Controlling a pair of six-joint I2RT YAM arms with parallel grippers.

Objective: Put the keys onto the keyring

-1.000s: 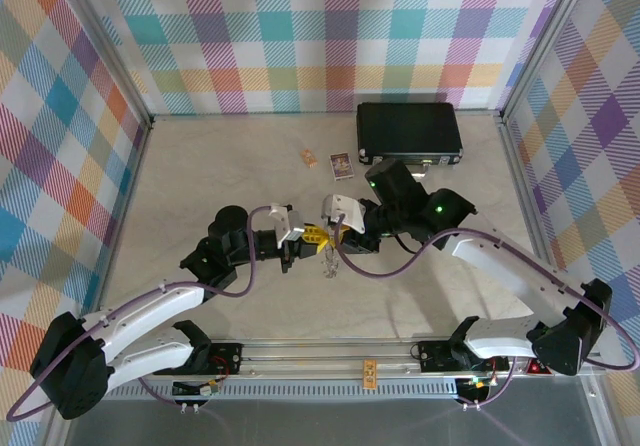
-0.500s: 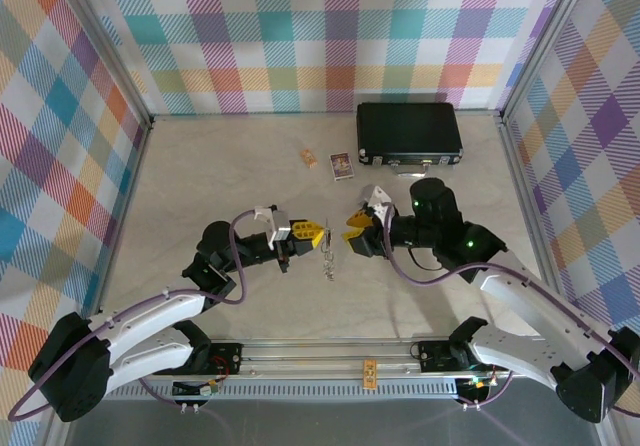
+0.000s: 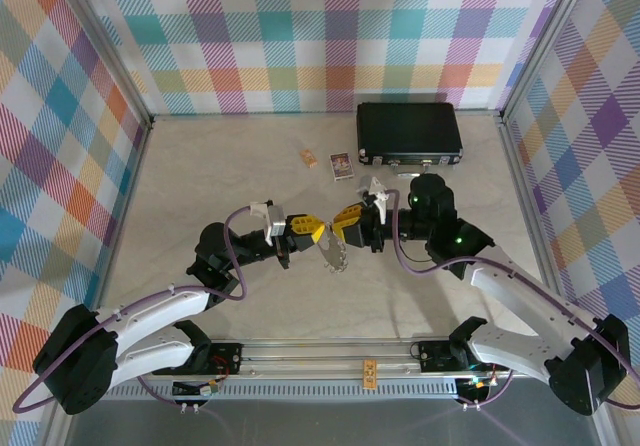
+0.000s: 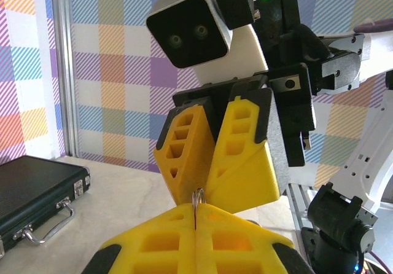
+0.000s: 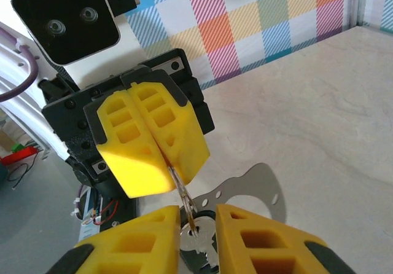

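Observation:
A thin metal keyring (image 4: pixel 198 196) sticks out between the yellow fingers of my left gripper (image 4: pixel 195 207), which is shut on it. In the top view that gripper (image 3: pixel 308 229) faces my right gripper (image 3: pixel 343 221) tip to tip above the table's middle. Silver keys (image 3: pixel 333 254) dangle below them. In the right wrist view the keyring (image 5: pixel 184 193) runs down from the left gripper (image 5: pixel 167 163) into the gap of my right gripper (image 5: pixel 198 215). The right jaws stand a little apart on either side of it. A silver key (image 5: pixel 199 240) hangs from the ring between them.
A black case (image 3: pixel 410 132) lies at the back right; the left wrist view shows it (image 4: pixel 31 182) too. A small card (image 3: pixel 342 165) and a small tan piece (image 3: pixel 309 157) lie on the table (image 3: pixel 200 176) to the left of the case. Checked walls enclose the table.
My right gripper drew back, then came in again to the left gripper's tip, and its jaws have narrowed around the ring. The left gripper kept its hold and rose slightly.

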